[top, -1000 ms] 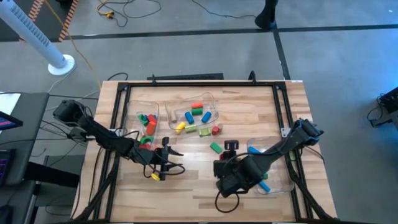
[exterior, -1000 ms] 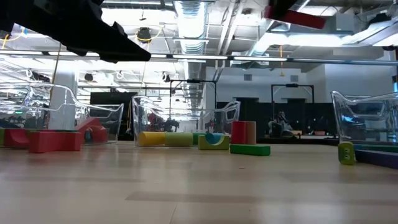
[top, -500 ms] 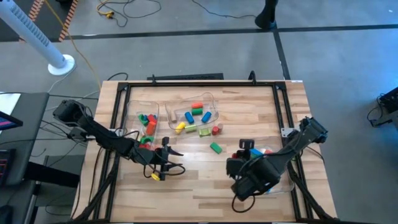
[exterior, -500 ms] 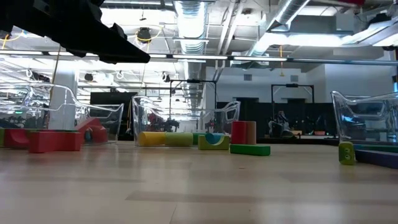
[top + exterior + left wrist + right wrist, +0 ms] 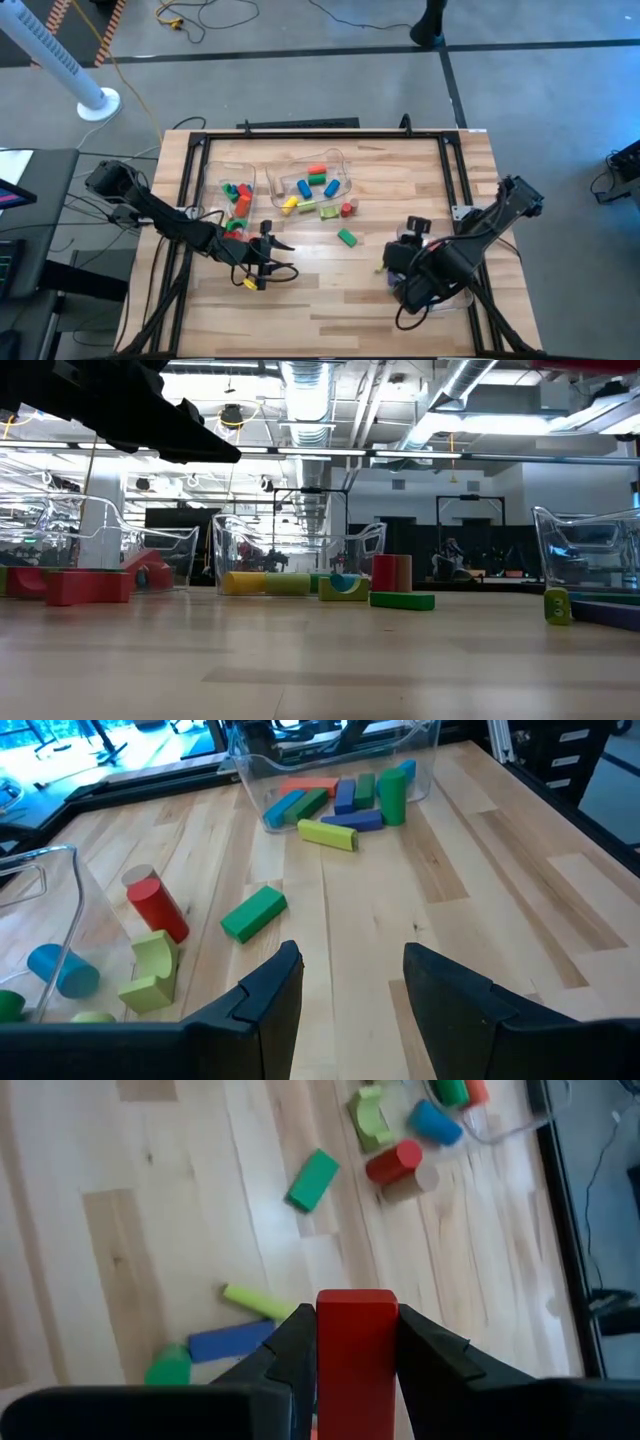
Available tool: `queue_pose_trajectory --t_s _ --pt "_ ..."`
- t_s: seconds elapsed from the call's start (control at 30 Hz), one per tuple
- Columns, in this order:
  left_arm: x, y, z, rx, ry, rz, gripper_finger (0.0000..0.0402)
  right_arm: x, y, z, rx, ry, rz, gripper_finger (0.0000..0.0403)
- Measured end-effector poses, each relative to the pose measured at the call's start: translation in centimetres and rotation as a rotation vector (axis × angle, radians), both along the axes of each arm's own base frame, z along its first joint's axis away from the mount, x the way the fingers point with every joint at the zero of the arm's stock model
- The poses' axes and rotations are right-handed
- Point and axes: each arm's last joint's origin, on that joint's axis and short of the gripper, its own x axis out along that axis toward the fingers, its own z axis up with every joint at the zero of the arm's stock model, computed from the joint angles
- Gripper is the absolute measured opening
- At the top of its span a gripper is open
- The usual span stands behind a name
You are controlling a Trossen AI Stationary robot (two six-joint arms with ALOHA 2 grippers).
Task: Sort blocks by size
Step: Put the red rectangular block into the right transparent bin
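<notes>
One red block (image 5: 356, 1348) sits pinched in your right gripper (image 5: 356, 1342) at the table's four o'clock; lower it squarely into that clear bin (image 5: 462, 296). Left gripper (image 5: 345, 982) waits, spread.

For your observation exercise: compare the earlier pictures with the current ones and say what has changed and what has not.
The right tool, shut on a red block, moved across the table towards the right-hand bin. The left tool stayed put above the table, open, and the loose blocks and other bins did not shift.
</notes>
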Motion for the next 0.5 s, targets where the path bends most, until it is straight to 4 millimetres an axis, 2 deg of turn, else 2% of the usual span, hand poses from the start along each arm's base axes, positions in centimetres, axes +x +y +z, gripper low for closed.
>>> queue_pose_trajectory --t_s 0.33,0.5 --pt "0.0 0.0 0.0 0.0 -0.001 0.0 0.0169 -3.2 -1.3 -1.8 0.039 -0.007 -0.115 0.0135" --pt "0.0 0.0 0.0 0.0 -0.001 0.0 0.0169 -3.9 -1.6 -3.4 0.088 -0.011 -0.156 0.0135"
